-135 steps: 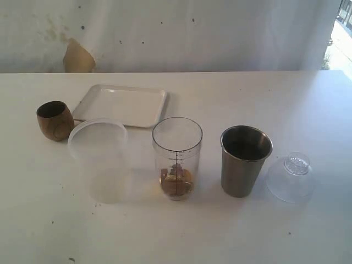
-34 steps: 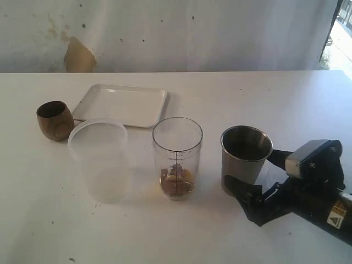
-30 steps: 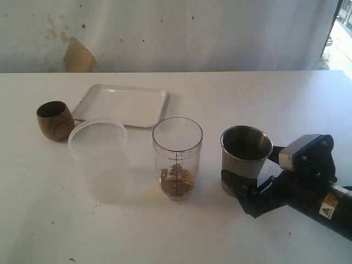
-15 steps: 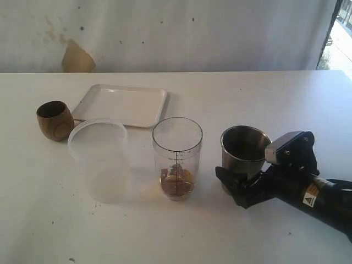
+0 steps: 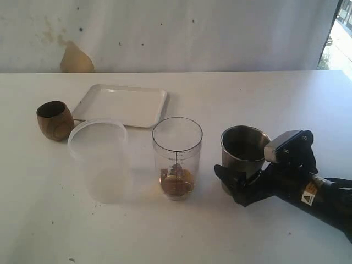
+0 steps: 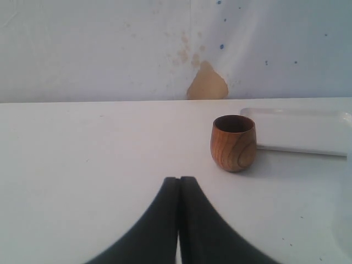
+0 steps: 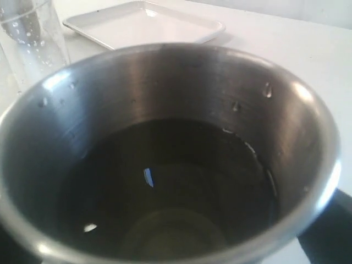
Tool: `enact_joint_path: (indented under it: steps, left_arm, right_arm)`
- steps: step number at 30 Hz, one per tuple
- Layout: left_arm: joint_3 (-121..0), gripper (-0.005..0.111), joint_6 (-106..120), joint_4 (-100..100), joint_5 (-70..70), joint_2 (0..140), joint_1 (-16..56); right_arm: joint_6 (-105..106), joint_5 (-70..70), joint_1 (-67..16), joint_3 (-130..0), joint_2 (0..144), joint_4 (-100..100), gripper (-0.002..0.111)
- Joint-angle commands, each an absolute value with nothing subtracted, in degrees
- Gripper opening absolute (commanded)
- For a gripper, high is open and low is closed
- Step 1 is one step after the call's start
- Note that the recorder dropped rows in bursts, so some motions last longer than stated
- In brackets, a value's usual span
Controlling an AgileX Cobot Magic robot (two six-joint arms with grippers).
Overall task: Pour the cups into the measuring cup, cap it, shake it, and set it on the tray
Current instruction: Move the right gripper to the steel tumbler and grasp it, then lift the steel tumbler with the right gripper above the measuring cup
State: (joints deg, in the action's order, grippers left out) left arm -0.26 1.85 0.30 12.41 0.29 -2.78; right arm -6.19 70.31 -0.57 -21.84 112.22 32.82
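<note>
Shiny steel tumbler (image 5: 246, 159), grained wooden cup (image 5: 55, 120).

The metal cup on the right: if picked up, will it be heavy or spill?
Probably heavier than it looks: the metal cup holds dark liquid. That sits well below the rim, so a level lift likely won't spill. Its smooth wall, narrower at the foot, might slip.
</note>
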Motion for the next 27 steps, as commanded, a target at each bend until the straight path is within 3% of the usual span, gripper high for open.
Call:
enact_joint_path:
  steps: [1, 5, 7, 9, 12, 13, 24, 27]
  left_arm:
    - [0.0, 0.000, 1.6, 0.5, 12.0, 0.0, -2.8]
    - [0.0, 0.000, 1.6, 0.5, 12.0, 0.0, -2.8]
    - [0.0, 0.000, 1.6, 0.5, 12.0, 0.0, -2.8]
    - [0.0, 0.000, 1.6, 0.5, 12.0, 0.0, -2.8]
    - [0.0, 0.000, 1.6, 0.5, 12.0, 0.0, -2.8]
    - [0.0, 0.000, 1.6, 0.5, 12.0, 0.0, -2.8]
    - [0.0, 0.000, 1.6, 0.5, 12.0, 0.0, -2.8]
    - [0.0, 0.000, 1.6, 0.5, 12.0, 0.0, -2.8]
  right_arm:
    - [-6.7, 70.0, -0.6, -21.9, 112.4, 33.3, 0.105]
    - [-6.9, 70.0, -0.6, -22.0, 112.4, 33.0, 0.099]
    - [-6.9, 70.0, -0.6, -22.0, 112.4, 33.0, 0.080]
    - [-6.9, 70.0, -0.6, -22.0, 112.4, 33.7, 0.045]
    - [-9.6, 70.0, -0.6, -22.0, 110.6, 38.1, 0.004]
    - [-10.5, 70.0, -0.6, -22.0, 109.4, 39.5, 0.000]
    - [-16.9, 70.0, -0.6, -22.3, 93.9, 38.5, 0.000]
    - [-17.9, 64.5, -0.6, -23.9, 89.7, 39.6, 0.000]
